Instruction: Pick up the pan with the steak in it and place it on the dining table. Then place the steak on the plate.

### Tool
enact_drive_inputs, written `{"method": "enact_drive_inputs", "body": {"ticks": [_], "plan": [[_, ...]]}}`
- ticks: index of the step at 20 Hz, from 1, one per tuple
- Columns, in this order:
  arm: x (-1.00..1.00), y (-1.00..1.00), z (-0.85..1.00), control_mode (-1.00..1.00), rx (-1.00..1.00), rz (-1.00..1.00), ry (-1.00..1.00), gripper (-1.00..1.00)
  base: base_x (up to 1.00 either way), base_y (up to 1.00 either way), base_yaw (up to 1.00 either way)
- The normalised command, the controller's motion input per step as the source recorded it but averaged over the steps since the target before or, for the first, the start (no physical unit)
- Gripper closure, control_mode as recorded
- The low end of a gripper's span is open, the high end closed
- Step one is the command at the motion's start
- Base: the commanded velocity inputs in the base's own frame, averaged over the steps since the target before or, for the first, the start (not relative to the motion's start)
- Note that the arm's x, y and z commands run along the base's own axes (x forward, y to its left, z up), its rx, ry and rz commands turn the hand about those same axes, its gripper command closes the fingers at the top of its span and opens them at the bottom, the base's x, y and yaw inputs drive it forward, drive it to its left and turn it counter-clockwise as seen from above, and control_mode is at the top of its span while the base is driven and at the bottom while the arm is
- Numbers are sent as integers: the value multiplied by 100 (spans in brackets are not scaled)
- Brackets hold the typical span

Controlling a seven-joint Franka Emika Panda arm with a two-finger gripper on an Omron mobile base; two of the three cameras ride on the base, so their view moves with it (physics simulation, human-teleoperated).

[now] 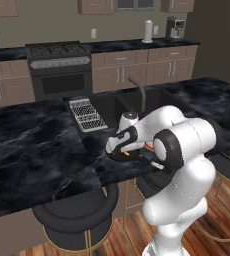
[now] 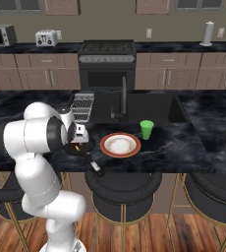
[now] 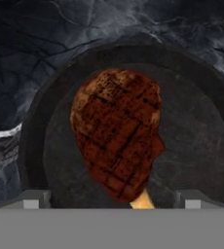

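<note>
Pan (image 2: pixel 82 146) already down on the dining table (image 2: pixel 183 142), just beside the plate (image 2: pixel 120 145). Steak (image 3: pixel 118 131) lying in the middle of the pan, bone end toward the camera. Gripper (image 3: pixel 112 199) right over the steak, jaws wide, holding nothing, 1 tip on each side of the meat. Next job, most likely: grab the steak. Best to go straight down, keep the meat in the middle, squeeze the fat part, not the thin bone. Lift high over the pan rim, then across to the plate.
</note>
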Motion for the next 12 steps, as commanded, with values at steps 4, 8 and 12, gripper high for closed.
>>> {"method": "enact_drive_inputs", "body": {"ticks": [4, 8, 12], "plan": [[23, -7, -11, -100, 1, 0, 0, -100, 0, 0, 0], [9, 0, -10, -100, 0, 0, 0, -100, 0, 0, 0], [5, 0, 0, -100, 0, 0, 0, -100, 0, 0, 0]]}}
